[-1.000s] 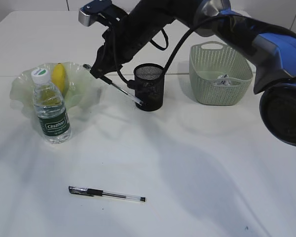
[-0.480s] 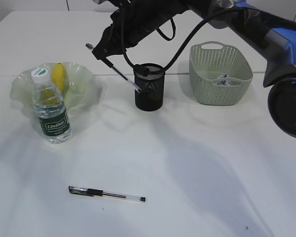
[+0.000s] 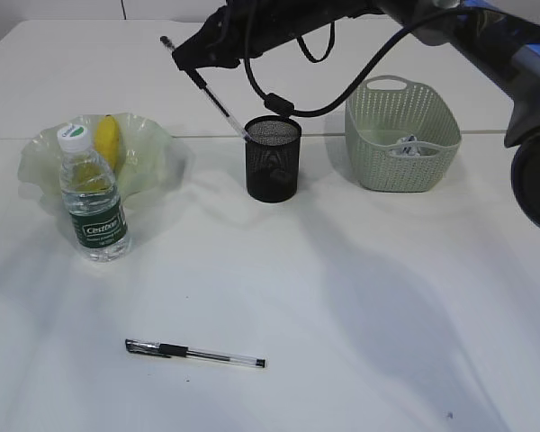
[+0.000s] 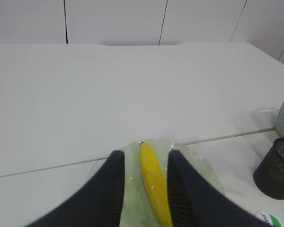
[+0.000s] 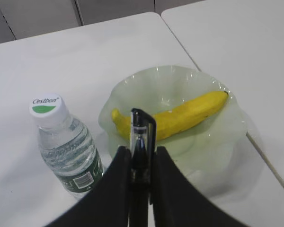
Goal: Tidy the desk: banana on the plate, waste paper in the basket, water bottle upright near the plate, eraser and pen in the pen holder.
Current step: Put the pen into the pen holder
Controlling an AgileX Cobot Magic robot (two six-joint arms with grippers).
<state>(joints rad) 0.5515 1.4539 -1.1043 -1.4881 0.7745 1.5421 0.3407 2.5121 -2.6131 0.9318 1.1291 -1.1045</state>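
Pinching 1 pen (image 3: 207, 88) in right gripper (image 5: 141, 163), tip at pen holder (image 3: 273, 159) rim; left gripper (image 4: 144, 189) spread above banana (image 4: 154, 182).

From my feed: yellow banana (image 5: 180, 117) on pale green plate (image 5: 227, 137), black mesh pen holder (image 3: 273, 159), sage woven-look basket (image 3: 401, 135), dark green bottle label (image 3: 99, 228).

"Cestbon" is printed in white lettering on the dark green label of the water bottle (image 3: 94, 199). The same word is printed on its white cap (image 5: 49, 108). Smaller label print cannot be read.
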